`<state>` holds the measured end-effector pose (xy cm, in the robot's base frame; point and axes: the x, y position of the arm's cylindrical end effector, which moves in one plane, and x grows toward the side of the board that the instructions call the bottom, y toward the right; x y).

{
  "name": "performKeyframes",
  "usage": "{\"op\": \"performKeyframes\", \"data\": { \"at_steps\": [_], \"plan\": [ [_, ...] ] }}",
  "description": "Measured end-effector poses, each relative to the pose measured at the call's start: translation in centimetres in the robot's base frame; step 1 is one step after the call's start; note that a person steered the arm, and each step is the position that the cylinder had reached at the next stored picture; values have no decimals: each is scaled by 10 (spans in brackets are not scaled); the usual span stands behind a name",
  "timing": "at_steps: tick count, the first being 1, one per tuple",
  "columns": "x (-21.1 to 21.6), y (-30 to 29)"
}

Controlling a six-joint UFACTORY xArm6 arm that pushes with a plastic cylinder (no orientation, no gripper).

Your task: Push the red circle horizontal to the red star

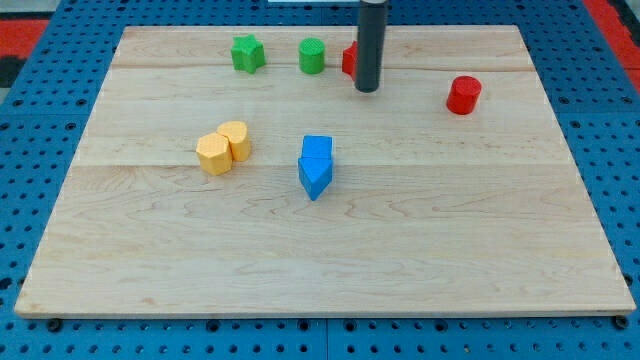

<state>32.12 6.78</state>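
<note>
We work over a pale wooden tabletop (330,250), which fills most of the view and rests on a blue perforated base (30,200). Our arm carries no hand; it ends in a straight dark rod (371,40) that comes down from the view's top, so there is nothing to open or close and nothing is held. My tip (367,89) sits on the board near the view's top, just right of centre. It stands directly in front of the red star (348,59), which shows only as a sliver at the rod's left edge; whether tip and star touch we cannot tell.

The red circle (463,95) lies to the view's right of my tip, well apart from it, and a little lower in the view than the red star.

Near the board's middle two blue blocks (315,165) stand pressed together, one behind the other. To their left, two yellow blocks (223,148) also touch each other.

Along the view's top, left of the rod, stand a green star (247,53) and, just beside the red star, a green cylinder (312,55).
</note>
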Motion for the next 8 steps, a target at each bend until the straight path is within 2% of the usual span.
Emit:
{"op": "performKeyframes", "data": {
  "at_steps": [2, 3, 4, 6, 8],
  "plan": [
    [68, 37],
    [79, 110],
    [56, 139],
    [8, 85],
    [-5, 107]
  ]
}}
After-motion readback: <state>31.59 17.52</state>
